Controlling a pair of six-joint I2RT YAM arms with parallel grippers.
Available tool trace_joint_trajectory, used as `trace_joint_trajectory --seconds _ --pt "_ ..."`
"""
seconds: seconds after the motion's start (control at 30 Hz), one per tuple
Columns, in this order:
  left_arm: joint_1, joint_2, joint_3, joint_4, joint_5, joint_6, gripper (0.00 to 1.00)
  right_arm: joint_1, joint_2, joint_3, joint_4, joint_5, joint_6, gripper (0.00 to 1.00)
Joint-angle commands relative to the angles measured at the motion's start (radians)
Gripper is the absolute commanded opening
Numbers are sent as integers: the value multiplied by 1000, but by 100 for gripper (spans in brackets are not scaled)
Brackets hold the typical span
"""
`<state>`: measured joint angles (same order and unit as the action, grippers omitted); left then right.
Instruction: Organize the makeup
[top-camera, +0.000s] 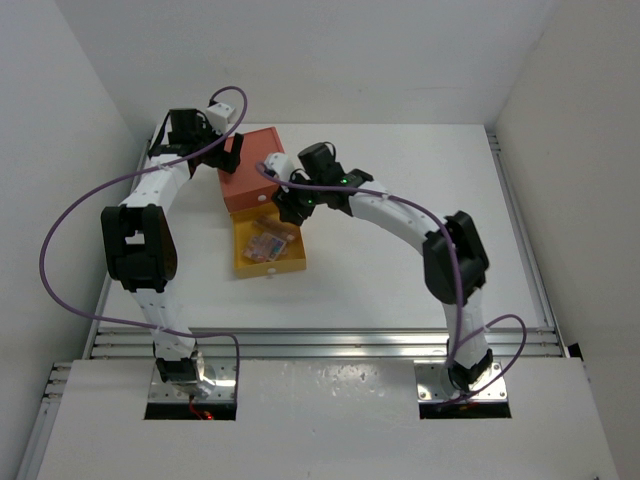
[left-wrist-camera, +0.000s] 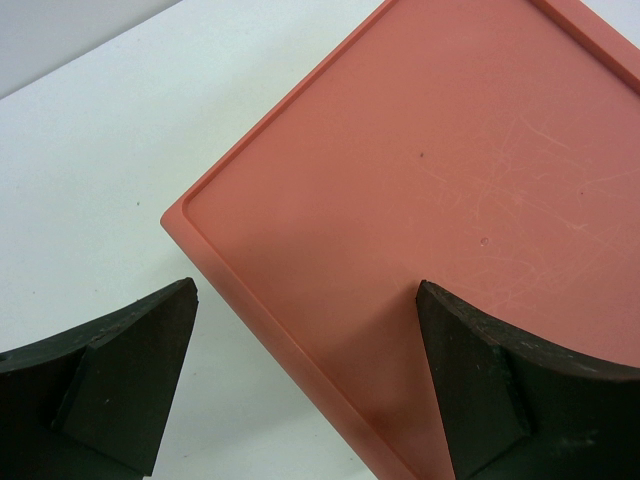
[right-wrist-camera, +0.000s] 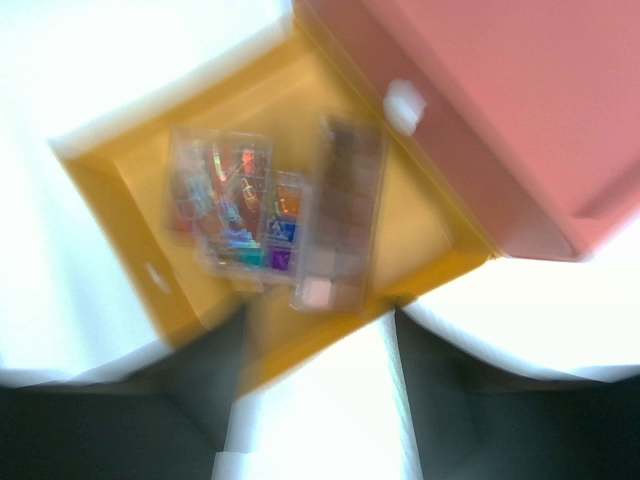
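Note:
The makeup in view is a multicoloured palette (right-wrist-camera: 225, 210) and a tan palette (right-wrist-camera: 340, 215), lying side by side in the pulled-out yellow drawer (right-wrist-camera: 420, 250) of the orange-red box (right-wrist-camera: 500, 100). From above the palettes (top-camera: 268, 243) show in the drawer (top-camera: 290, 262) in front of the box (top-camera: 250, 175). My right gripper (right-wrist-camera: 318, 320) hovers above the drawer's edge, open and empty; its view is blurred. It sits at the drawer's back right (top-camera: 295, 207). My left gripper (left-wrist-camera: 308, 287) is open wide, straddling a corner edge of the box lid (left-wrist-camera: 450, 150), at the box's far left (top-camera: 225, 150).
The box has a white handle (right-wrist-camera: 403, 105) above the open drawer. White walls close in the table on the left, back and right. A purple cable (top-camera: 80, 215) loops off the left arm. White tabletop (top-camera: 430, 170) stretches right of the box.

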<state>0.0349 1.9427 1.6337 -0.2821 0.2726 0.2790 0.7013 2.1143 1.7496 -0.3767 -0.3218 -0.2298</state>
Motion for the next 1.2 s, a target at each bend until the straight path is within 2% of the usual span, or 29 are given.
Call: trace_joint_trajectory --seconds 0.0,0.03,0.07,0.1,0.13,0.2,0.33,0.43,0.57,0.6,0.7,0.93,1.03,1.17 --pt "20 33 -15 -141 -7 25 97 6 -257 -167 212 -14 207 42" --pt "20 33 -15 -141 -7 25 97 9 -258 -214 241 -14 208 32" --pt "20 33 -15 -141 -7 25 97 12 -325 -349 269 -19 281 22" --pt "20 44 -5 -141 -7 25 97 21 -344 -392 300 -19 326 5" --pt "20 44 -5 -141 -7 25 97 36 -359 -433 356 -23 337 0" --pt "10 44 -5 -141 -7 25 97 82 -389 -531 369 -40 337 0" --pt "-1 44 5 -141 -16 51 97 156 -341 -568 311 -140 291 0" --pt "-1 64 23 -141 -16 51 97 191 -289 -575 308 -152 262 0" --pt "-1 75 32 -141 -16 51 97 199 -220 -568 372 -125 267 0" --pt "-1 85 32 -141 -7 60 97 199 -199 -572 437 -112 270 0" --pt "-1 96 32 -141 -7 60 97 204 -143 -582 562 -28 300 0" --pt "-1 105 12 -141 3 60 97 173 -38 -536 690 338 366 0" --pt "-1 105 -8 -141 4 69 97 161 16 -472 717 427 351 0" --pt "-1 105 -17 -141 13 78 97 136 67 -388 783 472 343 0"
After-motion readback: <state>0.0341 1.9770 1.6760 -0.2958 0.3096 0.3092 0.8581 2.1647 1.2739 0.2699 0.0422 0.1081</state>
